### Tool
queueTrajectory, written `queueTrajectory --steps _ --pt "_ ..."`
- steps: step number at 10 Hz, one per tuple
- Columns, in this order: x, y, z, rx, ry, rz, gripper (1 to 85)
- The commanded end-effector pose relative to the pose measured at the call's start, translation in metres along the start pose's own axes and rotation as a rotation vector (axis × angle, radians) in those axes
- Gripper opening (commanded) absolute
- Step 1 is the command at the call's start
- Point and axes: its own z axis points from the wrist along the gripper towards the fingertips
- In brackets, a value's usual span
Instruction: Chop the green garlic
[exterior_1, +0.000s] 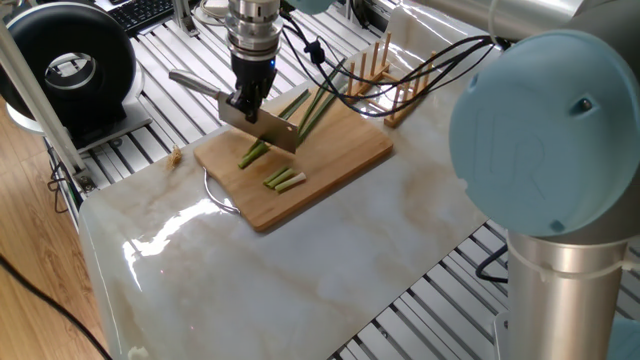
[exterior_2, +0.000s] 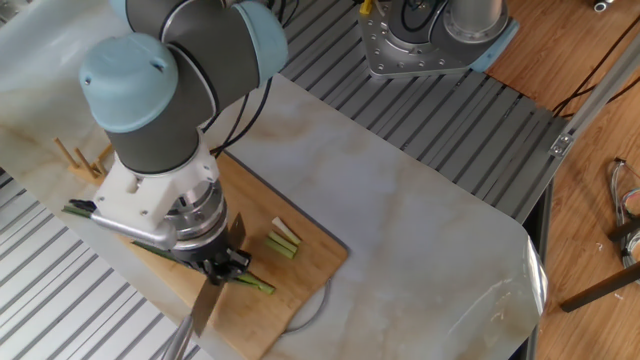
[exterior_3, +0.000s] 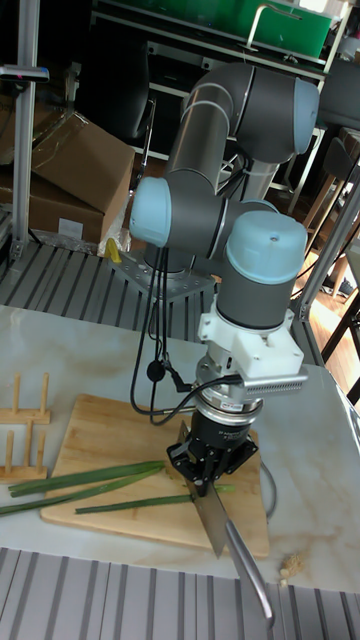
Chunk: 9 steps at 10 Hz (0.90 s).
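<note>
Beneath the jaws (clamped on a knife (exterior_1: 262, 124)) lies the green garlic (exterior_1: 254, 153).

green garlic (exterior_1: 305, 108) stalks lie flat, diagonal on wood board; cut pale-green pcs (exterior_1: 284, 179) lie nearby

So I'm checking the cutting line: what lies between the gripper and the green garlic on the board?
Only the knife: the gripper holds it, blade slanting down towards the green garlic on the cutting board, seen in all three fixed views.
</note>
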Motion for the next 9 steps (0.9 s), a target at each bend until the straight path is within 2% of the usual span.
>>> queueTrajectory --steps 1,3,4,5,7,9 --pt "0.002 0.001 0.008 -0.007 -0.001 0.031 1.3" --pt "0.004 0.002 0.012 -0.011 0.001 0.037 1.3" --pt "0.008 0.001 0.009 -0.013 0.014 0.013 1.3" --pt "0.015 0.0 0.001 -0.02 0.045 -0.038 1.3" --pt "0.022 -0.001 -0.011 -0.028 0.077 -0.105 1.3" --pt "0.018 0.001 0.004 -0.02 0.062 -0.095 1.3"
